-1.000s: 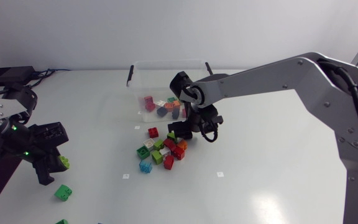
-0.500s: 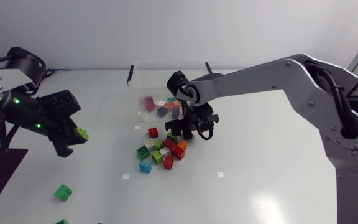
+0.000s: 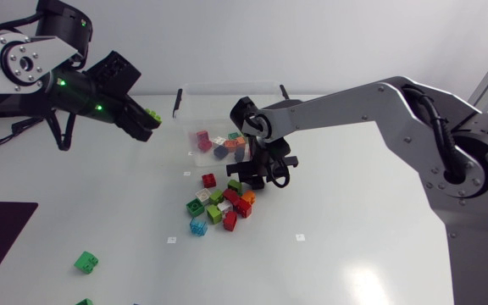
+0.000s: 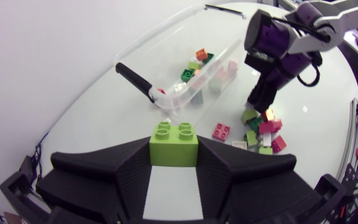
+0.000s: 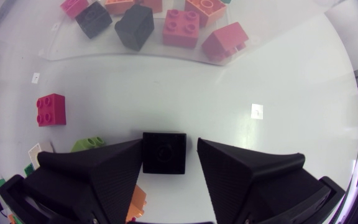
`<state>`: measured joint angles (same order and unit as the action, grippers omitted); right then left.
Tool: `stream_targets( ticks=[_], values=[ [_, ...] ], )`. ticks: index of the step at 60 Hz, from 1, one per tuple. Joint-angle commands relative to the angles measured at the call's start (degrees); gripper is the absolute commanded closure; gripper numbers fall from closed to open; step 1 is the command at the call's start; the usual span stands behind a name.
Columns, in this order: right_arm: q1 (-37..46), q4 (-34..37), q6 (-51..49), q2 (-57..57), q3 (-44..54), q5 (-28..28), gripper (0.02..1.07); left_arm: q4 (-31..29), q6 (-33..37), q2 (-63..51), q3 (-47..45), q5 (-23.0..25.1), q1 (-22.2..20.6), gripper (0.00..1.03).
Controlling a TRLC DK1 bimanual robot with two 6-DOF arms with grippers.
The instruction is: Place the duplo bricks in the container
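Observation:
My left gripper (image 3: 146,119) hangs high over the table's back left, just short of the clear container (image 3: 227,95), shut on a lime green brick (image 3: 152,114) (image 4: 173,143). The container (image 4: 166,38) has several bricks lying in it. My right gripper (image 3: 252,180) stands low over the pile of loose bricks (image 3: 217,205) in front of the container. In the right wrist view a black brick (image 5: 164,152) sits between its fingers. One finger (image 5: 98,171) is against the brick and a narrow gap shows at the other, so the gripper (image 5: 169,155) is open.
A lone red brick (image 3: 208,180) (image 5: 50,109) lies between the pile and the container. A green brick (image 3: 85,262) rests near the front left, with another (image 3: 84,302) at the table's front edge. Black handles stick out at the container's ends (image 3: 176,103).
My left arm has risen from the front left and swung back toward the container, carrying the lime green brick. My right gripper has stayed low at the pile, shifting only slightly.

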<state>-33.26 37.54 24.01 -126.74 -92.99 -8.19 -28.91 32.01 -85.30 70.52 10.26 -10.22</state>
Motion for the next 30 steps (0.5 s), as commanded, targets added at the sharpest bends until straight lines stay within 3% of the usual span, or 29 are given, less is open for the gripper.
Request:
stream_targets(
  ticks=[1, 6, 30],
  values=[
    [0.1, 0.8, -0.3, -1.9, -1.2, 0.1, 0.63, 2.6, -5.0, -2.9, 3.9, 0.4, -0.2, 0.82],
    [0.1, 0.7, -0.5, -2.0, -1.2, 0.1, 0.72, 4.7, -7.2, -4.7, 5.8, 0.5, -0.2, 0.81],
    [1.1, -0.8, -2.1, 7.5, 5.9, 0.0, 0.74, 13.3, -13.3, -14.7, 11.9, 0.8, -3.9, 0.78]
  ],
)
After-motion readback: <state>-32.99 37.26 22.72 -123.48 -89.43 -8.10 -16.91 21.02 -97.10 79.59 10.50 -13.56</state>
